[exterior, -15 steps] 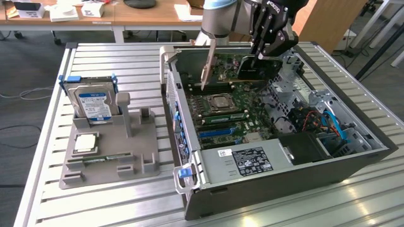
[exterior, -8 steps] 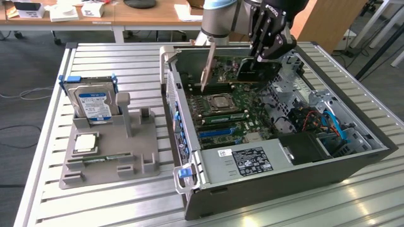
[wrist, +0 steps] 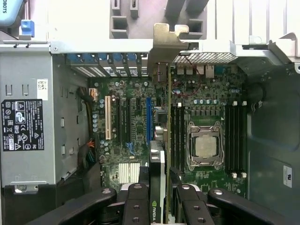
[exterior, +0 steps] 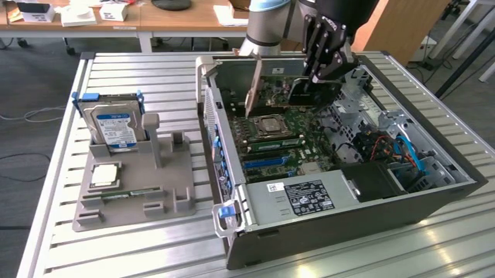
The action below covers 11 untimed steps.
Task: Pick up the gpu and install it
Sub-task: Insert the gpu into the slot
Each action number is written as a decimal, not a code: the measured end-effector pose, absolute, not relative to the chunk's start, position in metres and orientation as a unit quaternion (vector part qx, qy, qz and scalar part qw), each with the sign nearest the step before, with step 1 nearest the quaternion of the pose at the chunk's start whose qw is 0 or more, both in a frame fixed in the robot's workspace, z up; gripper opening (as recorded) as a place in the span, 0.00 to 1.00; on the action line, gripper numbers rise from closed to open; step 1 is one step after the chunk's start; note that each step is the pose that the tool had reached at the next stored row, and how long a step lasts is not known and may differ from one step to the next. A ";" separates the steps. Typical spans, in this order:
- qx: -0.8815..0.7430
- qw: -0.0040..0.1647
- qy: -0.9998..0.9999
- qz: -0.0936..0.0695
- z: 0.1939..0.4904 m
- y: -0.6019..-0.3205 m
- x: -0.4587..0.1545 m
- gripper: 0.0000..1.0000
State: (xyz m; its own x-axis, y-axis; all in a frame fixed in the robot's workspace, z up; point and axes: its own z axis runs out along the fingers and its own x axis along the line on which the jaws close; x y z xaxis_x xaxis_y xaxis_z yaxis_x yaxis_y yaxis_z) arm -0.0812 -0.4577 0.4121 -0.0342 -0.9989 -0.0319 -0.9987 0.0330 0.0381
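Counter [exterior: 139, 75] of metal slats carried an open computer case [exterior: 433, 197] lying on its side, its motherboard [exterior: 309, 153] facing up. A grey holder [exterior: 166, 191] stood apart from it on the exterior view's left, with a hard drive [exterior: 115, 124] upright in it. The gpu [exterior: 302, 94] stood on edge inside the case over the motherboard, beside the processor socket [exterior: 270, 123]. Whether it touched a slot could not be told. The fingers [wrist: 136, 201] were partly closed, clamping the gpu from both sides.
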 end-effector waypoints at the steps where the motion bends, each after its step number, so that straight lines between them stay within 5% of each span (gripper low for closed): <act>1: 0.695 0.002 -0.719 -0.025 0.410 -0.458 -0.081 0.27; 11: 0.695 0.002 -0.719 -0.025 0.392 -0.458 -0.081 0.27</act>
